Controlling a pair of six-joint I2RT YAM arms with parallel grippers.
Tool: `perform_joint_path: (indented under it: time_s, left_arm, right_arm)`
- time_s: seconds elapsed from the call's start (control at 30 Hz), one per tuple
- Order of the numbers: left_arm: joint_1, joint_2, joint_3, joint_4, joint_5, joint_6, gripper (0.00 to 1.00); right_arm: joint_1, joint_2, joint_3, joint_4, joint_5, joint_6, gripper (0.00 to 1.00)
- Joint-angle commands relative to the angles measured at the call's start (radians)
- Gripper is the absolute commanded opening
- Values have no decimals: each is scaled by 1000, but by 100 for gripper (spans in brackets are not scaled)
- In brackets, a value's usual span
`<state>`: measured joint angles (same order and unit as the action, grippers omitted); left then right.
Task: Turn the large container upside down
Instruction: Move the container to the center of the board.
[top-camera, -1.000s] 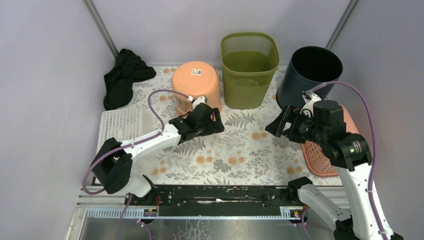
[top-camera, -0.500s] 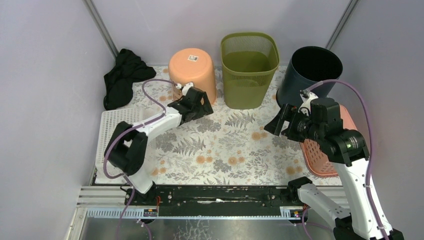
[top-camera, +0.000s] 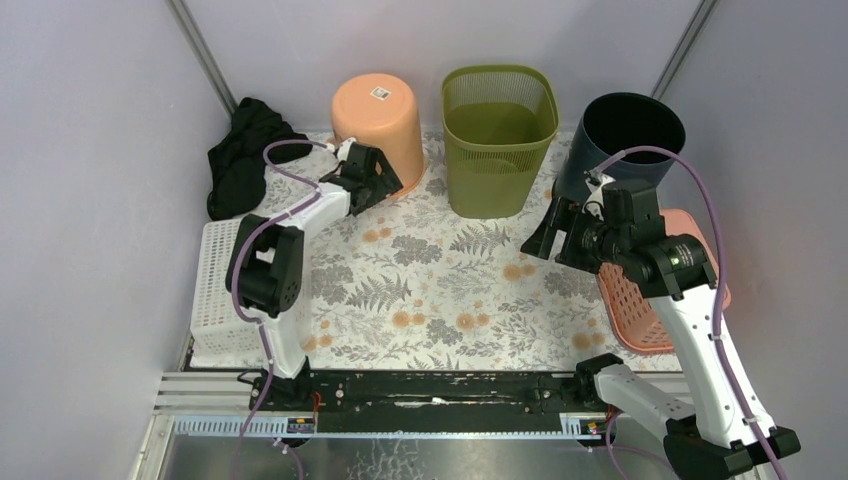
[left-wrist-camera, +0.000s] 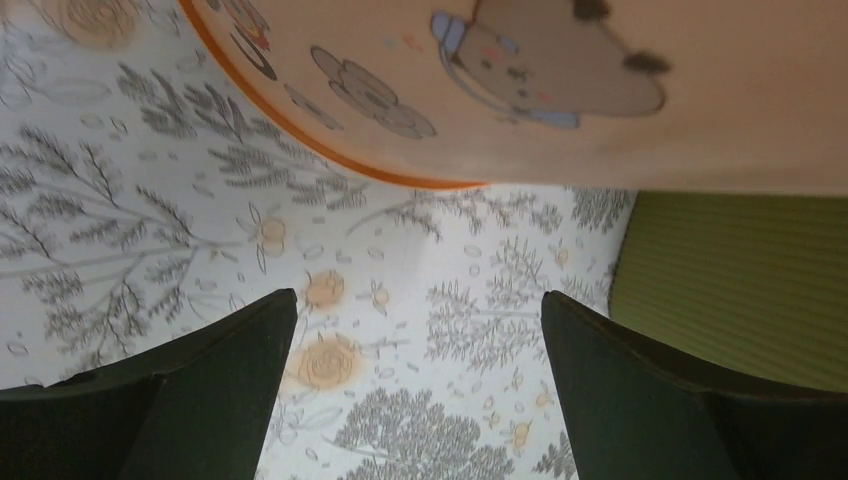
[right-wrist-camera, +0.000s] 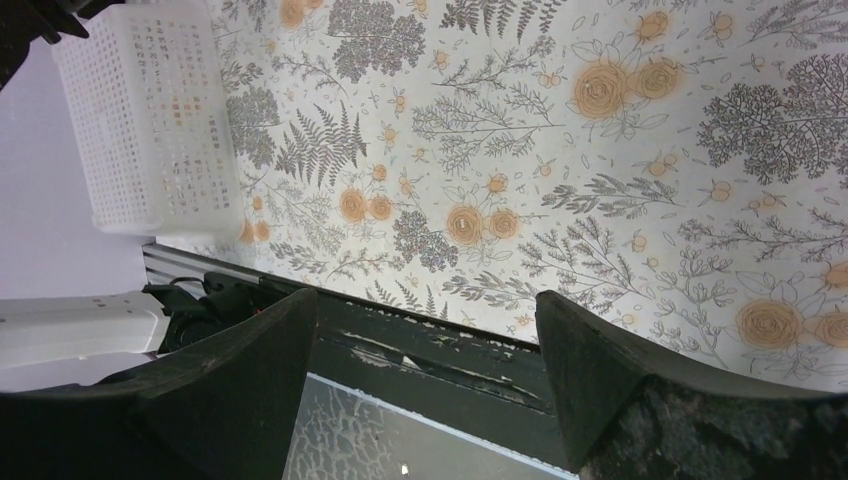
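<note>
Both end effectors are found empty, fingers apart. The left end effector (top-camera: 385, 178) is just beside the orange container (top-camera: 378, 120), set base-up on the bench (top-camera: 450, 290) at upper centre-left, so the inversion is judged done. The right end effector (top-camera: 545, 235) is held clear, mid-right.

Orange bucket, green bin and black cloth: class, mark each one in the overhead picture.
orange bucket (top-camera: 372, 106), top external view, its upturned base
green bin (top-camera: 497, 178), top external view, its front wall
black cloth (top-camera: 243, 158), top external view, its middle

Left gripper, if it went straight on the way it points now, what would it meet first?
Most likely the orange container, low on its side wall near the rim, straight ahead of the open left gripper. The green basket lies off to the right.
</note>
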<state>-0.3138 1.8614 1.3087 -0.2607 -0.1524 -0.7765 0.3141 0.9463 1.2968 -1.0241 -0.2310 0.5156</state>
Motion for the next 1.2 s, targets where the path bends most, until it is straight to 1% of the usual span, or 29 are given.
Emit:
perform_joint_path:
  time_s: [0.0,0.2,0.27,0.37,0.53,0.7,0.87,0.93,1.0,1.17]
  left_arm:
    - [62,32,62,47,14,7,100]
    - [116,98,139,31,36,18,99]
    - [121,96,138,35,39,16,99]
    - [118,65,127,37,90,6,99]
    - [104,-61,56,37,123,-4,99]
    - [88,-217,-38,32,203,-7,99]
    - [23,-356,-107,11,296,8,99]
    - [-3,-395,-112,0,326,9,100]
    - [-28,-409,-69,-41,340,19,100]
    - [-108,-360,171,-199,284,54,100]
  right_arm:
    - [5,23,24,61,-30,-28,87]
    - [5,65,39,81,-33,-40,87]
    - [5,68,34,92,-34,-40,87]
    - [5,64,5,124,-44,-25,87]
    - [4,71,-44,162,-67,-11,86]
    - [5,70,-41,148,-68,-20,86]
    - [4,44,-66,145,-77,-22,87]
    - [4,27,-83,146,-90,-21,87]
    - [4,10,-102,145,-104,-19,88]
    - [5,-21,-125,133,-126,-29,89]
